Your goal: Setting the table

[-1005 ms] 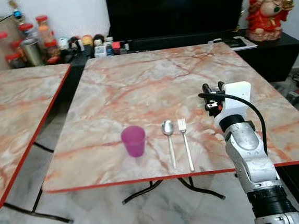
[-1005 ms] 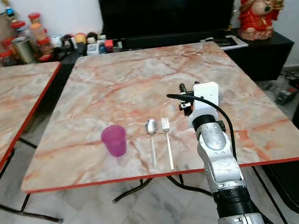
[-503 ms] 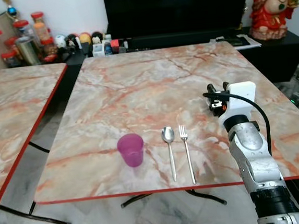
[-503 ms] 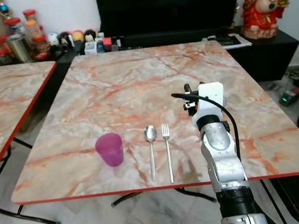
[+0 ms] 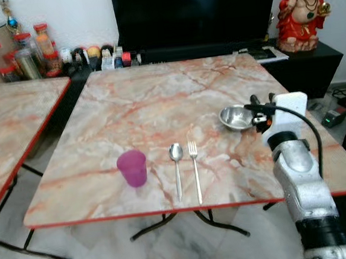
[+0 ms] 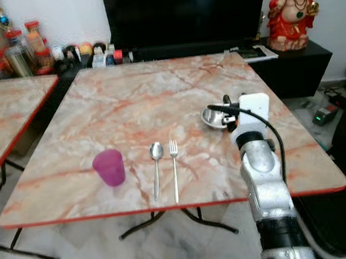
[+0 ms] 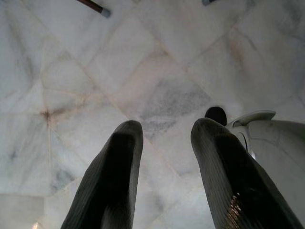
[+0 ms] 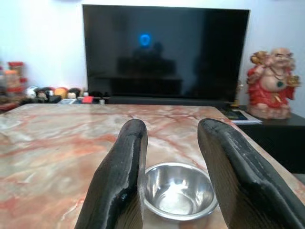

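The right claw (image 8: 171,191) hangs well above the marble surface (image 5: 159,106) near its right edge, its two black fingers (image 8: 121,186) spread wide with nothing between them. Just ahead of its tips sits a steel bowl (image 5: 237,117), upright and apart from the fingers. Well to the claw's left lie a fork (image 5: 195,171) and a spoon (image 5: 177,168) side by side, and further left stands a purple cup (image 5: 132,167). The left claw (image 7: 164,181) hangs idle over the tiled floor (image 7: 95,81), fingers parted and empty.
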Controlling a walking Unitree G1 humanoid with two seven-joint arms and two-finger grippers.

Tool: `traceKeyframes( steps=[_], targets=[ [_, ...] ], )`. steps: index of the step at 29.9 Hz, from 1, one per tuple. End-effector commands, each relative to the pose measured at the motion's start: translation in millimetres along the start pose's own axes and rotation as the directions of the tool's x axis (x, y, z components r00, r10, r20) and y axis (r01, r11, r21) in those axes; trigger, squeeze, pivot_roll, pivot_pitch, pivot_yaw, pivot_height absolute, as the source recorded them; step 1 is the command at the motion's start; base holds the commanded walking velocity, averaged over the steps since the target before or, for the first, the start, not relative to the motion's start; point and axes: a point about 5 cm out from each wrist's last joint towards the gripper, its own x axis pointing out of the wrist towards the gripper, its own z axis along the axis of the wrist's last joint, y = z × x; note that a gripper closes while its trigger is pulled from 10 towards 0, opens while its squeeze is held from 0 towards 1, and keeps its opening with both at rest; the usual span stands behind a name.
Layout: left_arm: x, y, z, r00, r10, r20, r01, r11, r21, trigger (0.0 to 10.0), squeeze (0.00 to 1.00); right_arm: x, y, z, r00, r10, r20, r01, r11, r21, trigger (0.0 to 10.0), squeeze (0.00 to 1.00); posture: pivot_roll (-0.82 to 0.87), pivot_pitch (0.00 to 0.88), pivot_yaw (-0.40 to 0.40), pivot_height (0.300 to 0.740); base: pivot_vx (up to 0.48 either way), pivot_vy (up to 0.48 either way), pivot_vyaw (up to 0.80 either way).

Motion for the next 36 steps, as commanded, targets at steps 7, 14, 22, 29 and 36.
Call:
traceKeyframes(
  steps=[7,14,22,29,36],
  targets=[
    [0.0,-3.8,-1.1,1.0,-0.006,-0.005,0.006,1.0,-0.021,10.0,0.0,1.9,-7.0,2.5,1.0,-0.022,-0.001,0.022,1.0,-0.003,10.0,0.0,0.0,0.0,0.01,0.732,0.0,0.0,0.0],
    [0.0,-4.0,-1.0,1.0,-0.007,-0.002,0.007,1.0,-0.029,10.0,0.0,2.4,-9.2,1.8,0.999,-0.037,-0.008,0.037,0.999,0.001,10.0,0.0,0.0,0.0,0.01,0.732,0.0,0.0,0.0],
    [0.1,-4.1,-0.9,1.0,-0.008,-0.004,0.008,1.0,-0.028,10.0,0.0,3.9,-11.4,0.0,0.998,-0.05,-0.031,0.051,0.998,0.036,10.0,0.0,0.0,0.0,0.009,0.732,0.174,0.0,-0.5],
    [0.1,-4.1,-0.9,1.0,-0.008,-0.006,0.008,1.0,-0.026,10.0,0.0,3.7,-10.7,0.3,0.998,-0.049,-0.03,0.05,0.999,0.016,10.0,0.0,0.0,0.0,0.009,0.732,0.293,0.0,0.0],
    [0.2,-4.2,-1.0,1.0,-0.009,-0.009,0.009,1.0,-0.023,10.0,0.0,3.7,-11.0,-0.5,0.998,-0.051,-0.034,0.052,0.998,0.025,10.0,0.0,0.0,0.0,0.008,0.732,0.293,0.0,0.0]
  ],
)
